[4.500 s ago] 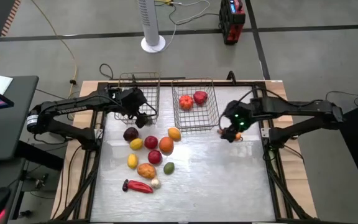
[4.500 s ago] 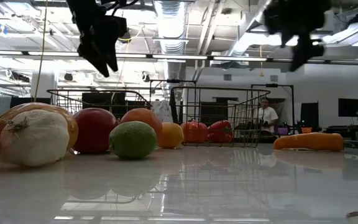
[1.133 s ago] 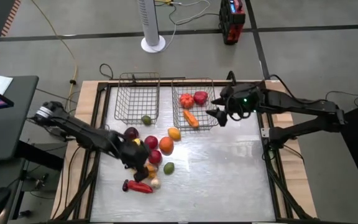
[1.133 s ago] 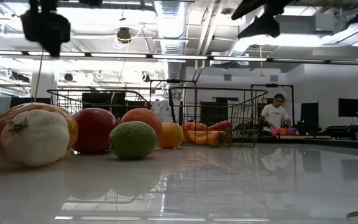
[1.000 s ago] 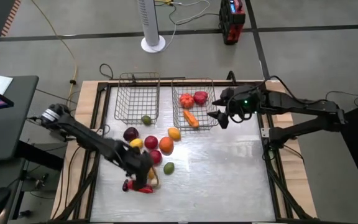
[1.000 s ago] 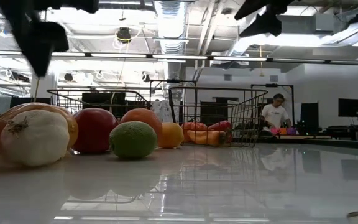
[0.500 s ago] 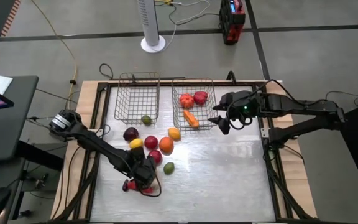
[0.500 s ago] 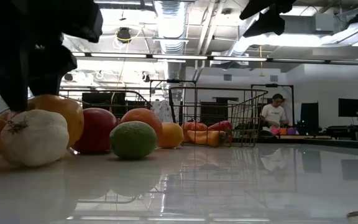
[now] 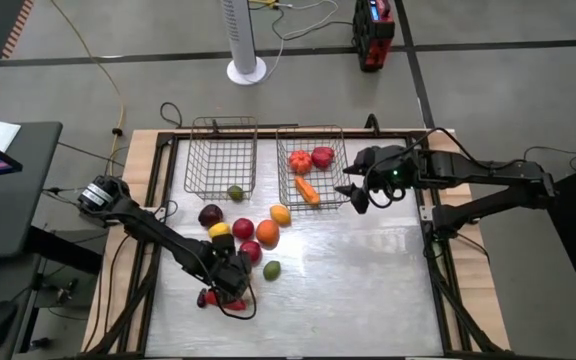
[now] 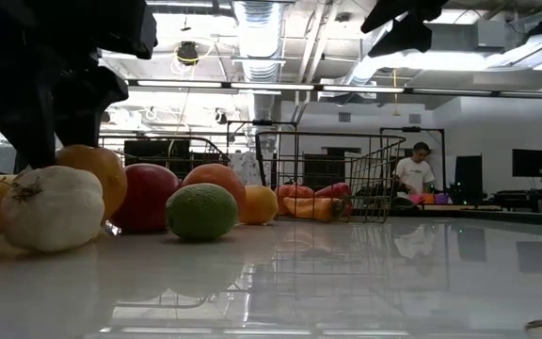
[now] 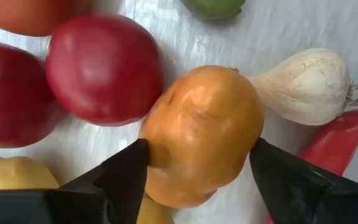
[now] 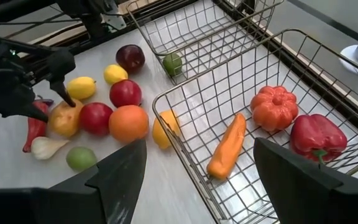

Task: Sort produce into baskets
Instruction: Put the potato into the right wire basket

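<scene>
- Since the earlier frame we have brought the left gripper [image 9: 230, 290] from the left basket [image 9: 222, 158] down into the loose pile near the table's front-left; a green round [image 9: 235, 193] now lies in that basket, and the carrot [image 9: 307, 190] has joined the right basket [image 9: 312, 168].
- Left fingers [image 11: 120, 177] sit either side of the yellow-orange round [image 11: 201, 134]; they look to be touching it, so we judge a grip is closing. Clamped or not: cannot tell.
- Garlic [image 11: 303, 78] and red chili [image 11: 337, 140] lie just beside it, so we approach from above to avoid knocking them.
- Right gripper [image 9: 356, 192] hovers by the right basket's right edge, fingers apart, holding nothing, probably parked clear of the left arm.
- Count, right basket: 3 (orange ribbed round [image 12: 273, 107], red pepper [image 12: 316, 137], carrot).
- Left basket: 1.
- On the table [image 9: 368, 290]: 11 by our count.
</scene>
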Controlling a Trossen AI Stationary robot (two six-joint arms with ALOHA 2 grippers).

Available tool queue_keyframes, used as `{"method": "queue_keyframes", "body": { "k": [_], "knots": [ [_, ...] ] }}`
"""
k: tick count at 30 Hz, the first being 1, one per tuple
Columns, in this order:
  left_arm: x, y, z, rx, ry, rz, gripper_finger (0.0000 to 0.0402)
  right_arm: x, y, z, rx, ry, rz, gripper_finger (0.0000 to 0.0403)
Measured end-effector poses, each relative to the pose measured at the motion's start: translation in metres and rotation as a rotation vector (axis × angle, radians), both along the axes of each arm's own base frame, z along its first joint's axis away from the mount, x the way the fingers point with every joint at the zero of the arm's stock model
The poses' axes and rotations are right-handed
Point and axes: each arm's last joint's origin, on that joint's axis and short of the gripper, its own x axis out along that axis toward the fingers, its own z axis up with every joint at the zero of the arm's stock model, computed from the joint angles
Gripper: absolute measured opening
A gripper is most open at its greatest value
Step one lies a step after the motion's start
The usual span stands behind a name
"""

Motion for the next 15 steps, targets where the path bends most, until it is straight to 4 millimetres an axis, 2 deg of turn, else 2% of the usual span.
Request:
{"method": "queue_keyframes", "body": {
  "k": [5, 15],
  "knots": [
    [0.0000, 0.0009, 0.0005, -0.003, 0.005, -0.017, 0.0214, 0.0006, -0.0001, 0.0009, 0.001, -0.011, -0.002, 0.0322],
    [0.0048, 0.0005, 0.0095, -0.015, 0.011, 0.003, 0.0205, 0.0005, -0.0006, 0.0010, -0.019, -0.009, -0.016, 0.0322]
  ]
}}
